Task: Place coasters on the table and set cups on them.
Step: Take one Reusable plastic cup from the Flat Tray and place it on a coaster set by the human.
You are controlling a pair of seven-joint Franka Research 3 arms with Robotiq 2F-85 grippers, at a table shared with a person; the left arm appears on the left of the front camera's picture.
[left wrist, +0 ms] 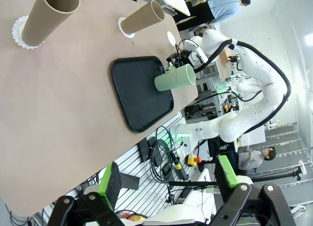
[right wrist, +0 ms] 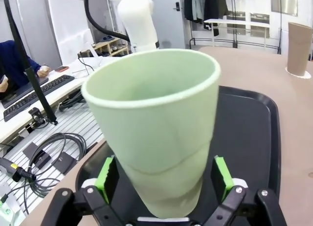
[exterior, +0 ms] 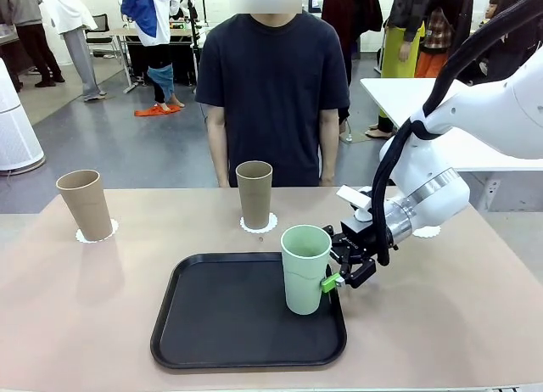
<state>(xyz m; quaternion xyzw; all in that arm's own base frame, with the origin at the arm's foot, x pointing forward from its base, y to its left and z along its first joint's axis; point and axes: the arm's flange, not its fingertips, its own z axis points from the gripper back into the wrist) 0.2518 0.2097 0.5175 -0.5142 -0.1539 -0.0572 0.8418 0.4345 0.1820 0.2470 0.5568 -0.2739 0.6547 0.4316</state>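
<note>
- Beige tabletop point(exterior: 475, 316): carries everything, with the black tray point(exterior: 212, 324) at its near middle; taken here as the landmark.
- Black tray: holds one thing alone, the mint green cup point(exterior: 305, 269), upright at the right-hand part of the tray, open mouth up, nothing to be seen inside in the right wrist view.
- Two tan cups already served: left tan cup point(exterior: 85, 205) far to the left of and beyond the tray on its coaster point(exterior: 81, 236); middle tan cup point(exterior: 254, 194) just beyond the tray's far edge on the middle coaster point(exterior: 259, 226). Insides not visible.
- Third coaster point(exterior: 427, 232): bare, beyond the tray and off to its right, partly hidden behind the right arm.
- Right gripper point(exterior: 333, 282): at the tray's right edge, jaws wide and straddling the lower part of the mint cup, green pads on either side, not yet pressed in by the look of it.
- Left gripper point(left wrist: 171, 179): well away from the tray, jaws wide, holding nothing.
- Step in hand, judged: picking up the last cup.
- Next move calls for closing squarely on the tapered wall, lifting clear of the tray's rim, carrying right and beyond to the bare coaster, setting down centred and upright.
</note>
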